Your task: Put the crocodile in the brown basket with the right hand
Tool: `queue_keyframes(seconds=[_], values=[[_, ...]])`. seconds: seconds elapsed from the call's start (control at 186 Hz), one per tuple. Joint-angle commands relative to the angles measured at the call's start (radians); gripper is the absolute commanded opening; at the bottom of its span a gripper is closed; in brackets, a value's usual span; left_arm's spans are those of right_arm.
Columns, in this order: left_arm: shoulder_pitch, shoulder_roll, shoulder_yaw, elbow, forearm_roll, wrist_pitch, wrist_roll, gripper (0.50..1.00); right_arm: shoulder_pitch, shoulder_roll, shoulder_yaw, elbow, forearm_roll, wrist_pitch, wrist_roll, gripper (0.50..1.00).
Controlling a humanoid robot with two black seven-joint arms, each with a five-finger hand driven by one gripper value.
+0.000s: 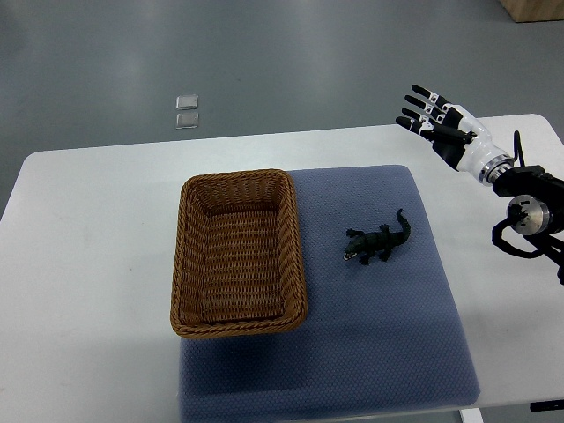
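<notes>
Plainly, stage: we judge the pick has not begun; nothing is held.
Right hand: we see it over the worktop's far right corner, fingers spread and empty, well apart from the toy, likely parked clear before a reach.
Left hand: not in view.
Crocodile: it lies on the blue mat, right of the mat's middle, near the basket but not touching it.
Crocodile axis: we read its long axis as diagonal, snout toward the near left and the basket, tail toward the far right and up.
Brown basket: it sits over the mat's left edge, mouth up and empty, presumably close so the carry is short.
</notes>
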Motion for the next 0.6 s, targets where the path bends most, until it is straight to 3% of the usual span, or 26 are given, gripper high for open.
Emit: queue_keyframes(seconds=[0.0,0.596], values=[[0.000,0.000,-0.001,0.000,0.000,0.000,0.001,1.000,-0.005,-0.003,0.000,0.000,0.000,0.007,-0.001,0.928],[0.000,0.000,0.002,0.002,0.000,0.000,0.000,1.000,-0.010,-0.007,0.006,-0.001,-0.002,0.003,0.007,0.928]])
